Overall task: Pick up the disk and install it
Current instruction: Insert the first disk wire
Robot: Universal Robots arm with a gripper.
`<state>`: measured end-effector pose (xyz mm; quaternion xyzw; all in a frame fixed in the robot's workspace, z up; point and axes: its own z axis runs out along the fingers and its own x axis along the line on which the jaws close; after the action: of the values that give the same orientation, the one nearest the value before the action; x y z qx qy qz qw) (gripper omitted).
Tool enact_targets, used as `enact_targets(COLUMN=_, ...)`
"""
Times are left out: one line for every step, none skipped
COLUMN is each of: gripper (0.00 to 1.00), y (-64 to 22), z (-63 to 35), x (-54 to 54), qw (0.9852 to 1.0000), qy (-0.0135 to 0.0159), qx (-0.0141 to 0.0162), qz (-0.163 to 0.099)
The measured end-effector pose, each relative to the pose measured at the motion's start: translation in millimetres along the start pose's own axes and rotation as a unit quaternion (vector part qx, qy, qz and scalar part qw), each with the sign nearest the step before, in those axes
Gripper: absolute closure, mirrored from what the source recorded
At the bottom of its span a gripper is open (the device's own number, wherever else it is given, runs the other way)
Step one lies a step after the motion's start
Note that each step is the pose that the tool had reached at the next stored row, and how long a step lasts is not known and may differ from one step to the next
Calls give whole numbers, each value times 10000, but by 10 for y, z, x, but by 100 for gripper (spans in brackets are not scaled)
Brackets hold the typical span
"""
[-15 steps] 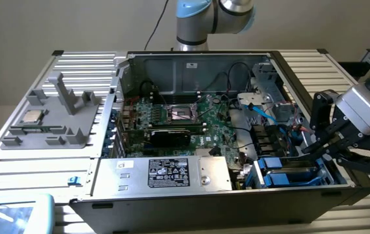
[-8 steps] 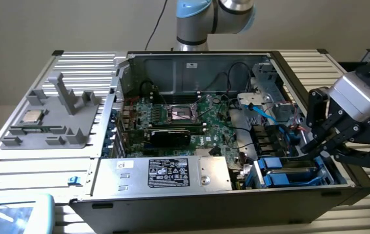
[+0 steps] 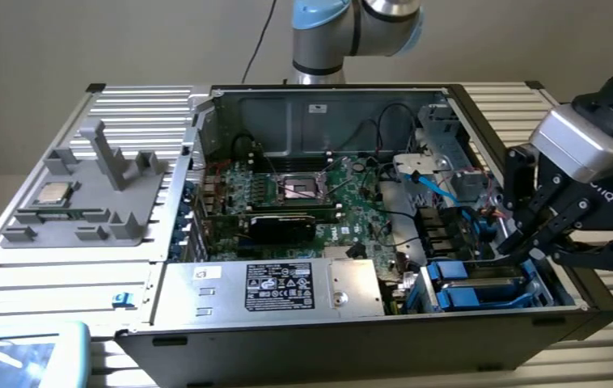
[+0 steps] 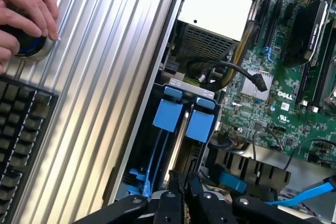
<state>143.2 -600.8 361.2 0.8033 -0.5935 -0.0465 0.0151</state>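
Note:
Two bright blue drive frames (image 4: pixel 169 114) stand side by side in the drive bay (image 3: pixel 479 284) at the case's front corner, on the exterior view's right. Only their blue tabs and rails show; the silver disk body and its label are hidden. My gripper (image 3: pixel 518 250) hangs just above the bay's far edge, with the blue frames a short way in front of it. In the wrist view the fingers (image 4: pixel 169 203) sit pressed together with nothing between them, so the gripper (image 4: pixel 185 193) is shut.
The open computer case (image 3: pixel 285 339) lies on a ribbed metal table (image 4: pixel 105 77). A silver power supply box with a black label (image 3: pixel 285 287) sits beside the bay. A grey fixture holding a processor chip (image 3: pixel 53 194) is on the left. A person's hand (image 4: pixel 26 9) rests on a knob by a keyboard (image 4: pixel 21 129).

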Motion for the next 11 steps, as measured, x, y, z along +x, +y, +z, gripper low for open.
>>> enact_targets(gripper=84, y=-1, z=-3, x=-15, qw=10000, qy=38, qx=-2, qz=3)
enact_targets(gripper=84, y=0, z=-7, x=-25, qw=10000, qy=68, qx=-3, qz=6)
enact_targets(gripper=84, y=2, z=-10, x=-32, qw=10000, qy=85, qx=-5, qz=7)
enact_targets(gripper=84, y=4, z=-11, x=-37, qw=10000, qy=98, qx=-7, qz=8)
enact_targets(gripper=84, y=8, z=-12, x=-42, qw=9999, qy=106, qx=-8, qz=10)
enact_targets(gripper=84, y=18, z=-11, x=-46, qw=9999, qy=109, qx=-8, qz=12)
enact_targets(gripper=84, y=30, z=-10, x=-51, qw=9999, qy=111, qx=-8, qz=15)
enact_targets(gripper=84, y=43, z=-10, x=-55, qw=9999, qy=112, qx=-7, qz=19)
enact_targets(gripper=84, y=53, z=-9, x=-60, qw=9999, qy=114, qx=-5, qz=21)
enact_targets(gripper=84, y=53, z=-8, x=-67, qw=9999, qy=120, qx=-2, qz=22)
enact_targets(gripper=84, y=49, z=-8, x=-79, qw=9999, qy=131, qx=-2, qz=23)
